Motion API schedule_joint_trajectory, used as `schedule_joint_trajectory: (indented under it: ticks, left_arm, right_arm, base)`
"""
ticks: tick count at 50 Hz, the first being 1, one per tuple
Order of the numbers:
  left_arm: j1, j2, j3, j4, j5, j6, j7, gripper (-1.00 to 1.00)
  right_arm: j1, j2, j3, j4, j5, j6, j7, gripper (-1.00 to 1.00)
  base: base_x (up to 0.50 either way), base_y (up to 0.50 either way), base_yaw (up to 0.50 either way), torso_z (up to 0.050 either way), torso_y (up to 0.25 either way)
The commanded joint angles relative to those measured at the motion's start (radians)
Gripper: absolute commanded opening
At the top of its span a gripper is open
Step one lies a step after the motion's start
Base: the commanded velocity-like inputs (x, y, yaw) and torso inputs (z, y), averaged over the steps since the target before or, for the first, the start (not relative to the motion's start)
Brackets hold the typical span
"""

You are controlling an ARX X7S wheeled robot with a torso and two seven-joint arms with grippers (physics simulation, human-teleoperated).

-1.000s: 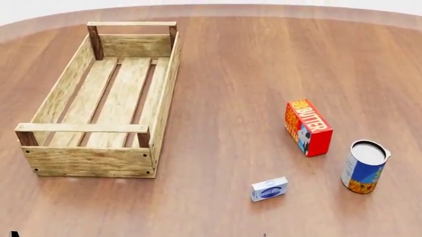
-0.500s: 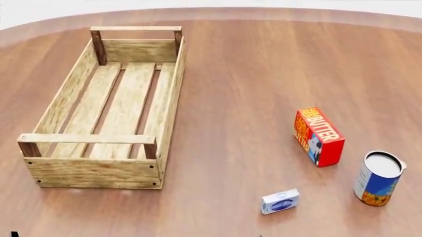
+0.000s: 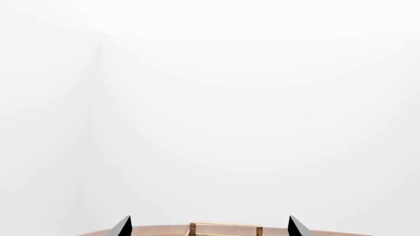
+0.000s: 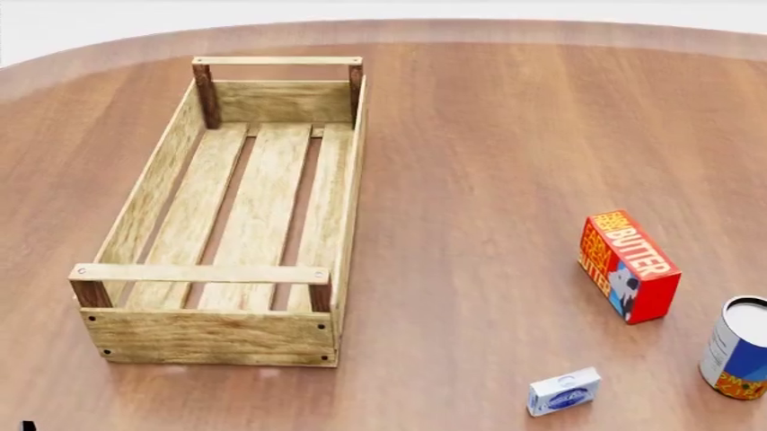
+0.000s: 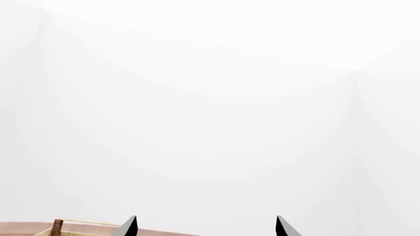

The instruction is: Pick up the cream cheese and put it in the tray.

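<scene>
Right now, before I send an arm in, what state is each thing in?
cream cheese: lying flat on the table, untouched
tray: upright, nothing inside
butter box: on its long edge, apart from the others
can: upright
left gripper: jaws apart, holding nothing
right gripper: jaws apart, holding nothing

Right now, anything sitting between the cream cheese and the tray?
Nothing visible. In the head view the cream cheese lies on bare table, with open wood between it and the tray. The butter box and can stand on its far side, away from the tray. The tray holds nothing.
</scene>
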State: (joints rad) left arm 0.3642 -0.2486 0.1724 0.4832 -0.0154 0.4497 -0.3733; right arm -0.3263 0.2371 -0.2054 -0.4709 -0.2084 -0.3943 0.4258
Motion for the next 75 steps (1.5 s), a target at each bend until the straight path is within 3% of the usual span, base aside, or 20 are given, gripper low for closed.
schedule_joint_trajectory:
  ticks: [1, 75]
  left_arm:
    - [-0.002, -0.005, 0.004, -0.001, 0.002, 0.0, -0.007, 1.0]
    - [-0.006, -0.032, 0.028, -0.002, 0.008, 0.009, -0.047, 1.0]
  right_arm:
    - [0.001, 0.004, -0.004, -0.002, -0.007, 0.002, 0.01, 1.0]
    - [0.007, 0.037, -0.036, -0.003, -0.009, 0.005, 0.049, 1.0]
  base:
    - [0.1, 0.18, 0.0, 0.0, 0.0]
    - [0.1, 0.17, 0.0, 0.0, 0.0]
